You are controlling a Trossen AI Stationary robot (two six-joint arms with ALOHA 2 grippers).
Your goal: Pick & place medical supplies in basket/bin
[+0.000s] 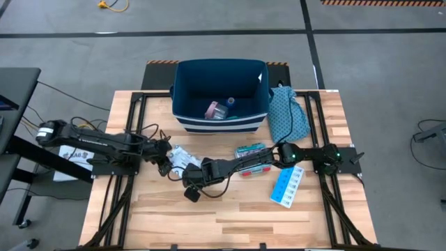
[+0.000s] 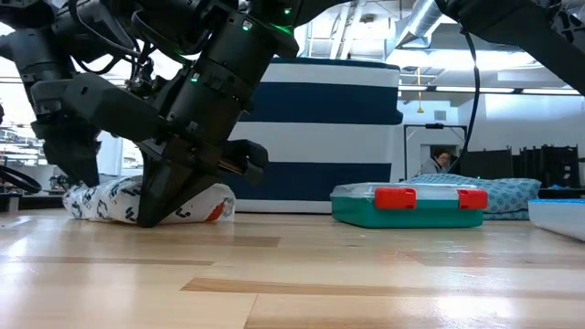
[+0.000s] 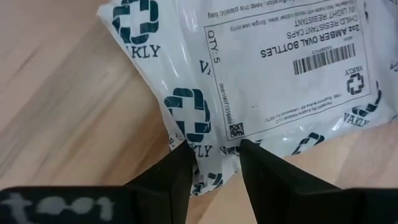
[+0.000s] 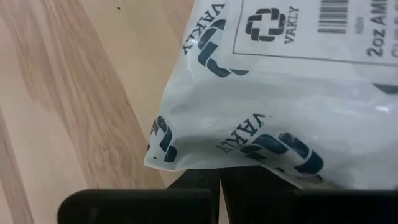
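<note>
Near the table's middle, both grippers meet the soft white plastic packet with dark blue print point(image 1: 182, 157). Left gripper point(image 3: 214, 155) is part open at its crinkly edge; right gripper point(image 4: 219, 177) has fingers together underneath. It looks light and slippery, so hold the edge.

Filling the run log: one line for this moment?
left gripper: part open at white packet edge | right gripper: at packet, state unclear | bin: holds items
</note>
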